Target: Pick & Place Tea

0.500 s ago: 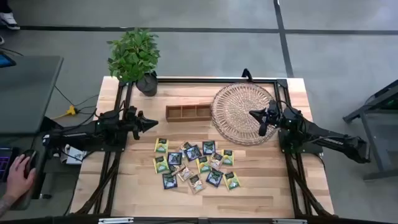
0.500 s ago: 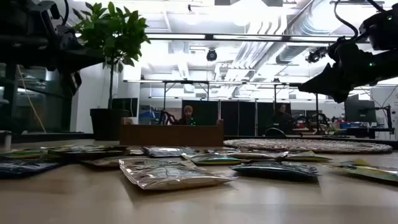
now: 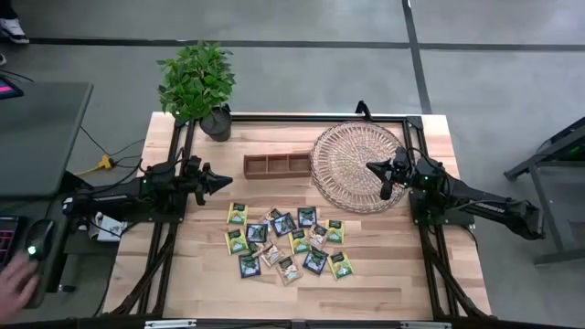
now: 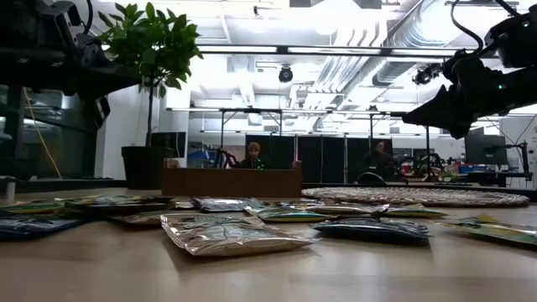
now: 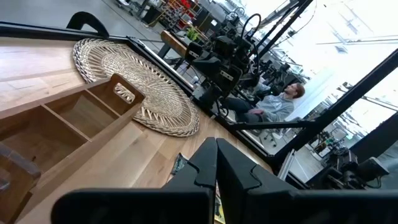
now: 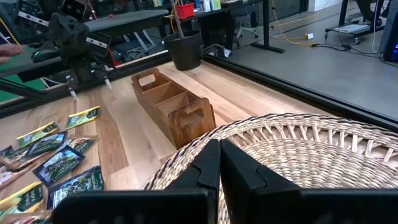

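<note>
Several small flat tea sachets (image 3: 285, 239), yellow-green, dark and beige, lie scattered flat on the wooden table's near middle; the low view shows them close up (image 4: 235, 235). My left gripper (image 3: 225, 181) hangs shut above the table's left part, left of the wooden three-compartment box (image 3: 277, 164), holding nothing; its shut fingers show in its wrist view (image 5: 216, 163). My right gripper (image 3: 373, 168) hangs shut over the right part of the round wicker tray (image 3: 355, 164), clear of it, holding nothing (image 6: 219, 163).
A potted plant (image 3: 199, 84) stands at the table's far left corner. The box (image 6: 171, 106) lies between both grippers, just left of the tray. A person's hand (image 3: 16, 283) moves at a desk left of the table. Bare wood (image 3: 384, 274) lies right of the sachets.
</note>
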